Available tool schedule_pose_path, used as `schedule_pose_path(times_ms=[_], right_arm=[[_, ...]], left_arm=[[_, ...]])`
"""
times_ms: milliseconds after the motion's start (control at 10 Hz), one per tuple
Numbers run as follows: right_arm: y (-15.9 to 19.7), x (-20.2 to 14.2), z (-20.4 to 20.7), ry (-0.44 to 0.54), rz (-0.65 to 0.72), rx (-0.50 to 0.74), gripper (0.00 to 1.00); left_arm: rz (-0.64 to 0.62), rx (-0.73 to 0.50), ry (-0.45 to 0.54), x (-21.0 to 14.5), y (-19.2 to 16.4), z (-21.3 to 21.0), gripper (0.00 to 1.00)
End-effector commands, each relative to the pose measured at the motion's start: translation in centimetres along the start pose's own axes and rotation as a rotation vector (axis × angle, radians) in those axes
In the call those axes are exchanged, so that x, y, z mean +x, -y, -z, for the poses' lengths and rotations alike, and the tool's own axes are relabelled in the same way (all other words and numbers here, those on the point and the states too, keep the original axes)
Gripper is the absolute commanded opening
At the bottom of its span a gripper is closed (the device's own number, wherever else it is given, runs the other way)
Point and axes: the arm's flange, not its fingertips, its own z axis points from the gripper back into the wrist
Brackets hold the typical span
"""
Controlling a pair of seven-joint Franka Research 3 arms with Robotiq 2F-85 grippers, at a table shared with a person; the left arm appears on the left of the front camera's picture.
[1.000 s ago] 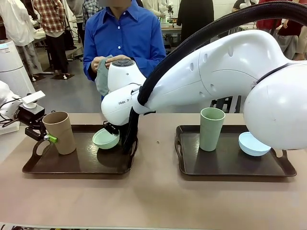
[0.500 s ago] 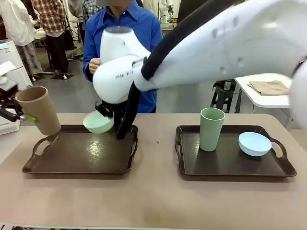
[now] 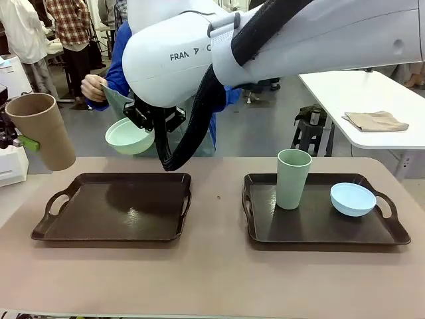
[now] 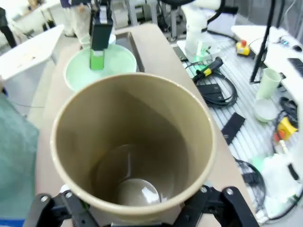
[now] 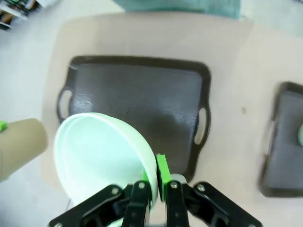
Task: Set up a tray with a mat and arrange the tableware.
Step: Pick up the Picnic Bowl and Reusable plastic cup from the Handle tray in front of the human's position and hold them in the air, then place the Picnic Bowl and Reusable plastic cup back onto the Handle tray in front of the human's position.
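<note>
My left gripper is shut on the tan cup, holding it tilted in the air above the table's left end; in the left wrist view I look down into the cup. My right gripper is shut on the rim of the mint green bowl, held above the far edge of the bare left tray. The right wrist view shows this bowl over that tray. On the right tray stand the sage green cup and the light blue bowl.
A person in a blue shirt stands behind the left tray, a hand holding a grey-green mat. A white side table with a folded tan cloth stands at the far right. A white box sits at the table's left end.
Both arms have lifted: the tan cup and the mint bowl rose off the left tray, leaving it bare. The person's hand moved left with the mat.
</note>
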Motion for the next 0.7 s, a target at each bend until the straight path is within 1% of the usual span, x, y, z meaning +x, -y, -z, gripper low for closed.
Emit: schedule_pose_path(times_ms=[0, 600], right_arm=[[-0.54, 0.18, 0.26, 0.002, -0.011, 0.006, 0.0], [-0.54, 0.18, 0.26, 0.002, -0.011, 0.006, 0.0]], left_arm=[[0.029, 0.005, 0.004, -0.01, 0.34, -0.48, 0.0], [0.029, 0.005, 0.004, -0.01, 0.34, -0.48, 0.0]])
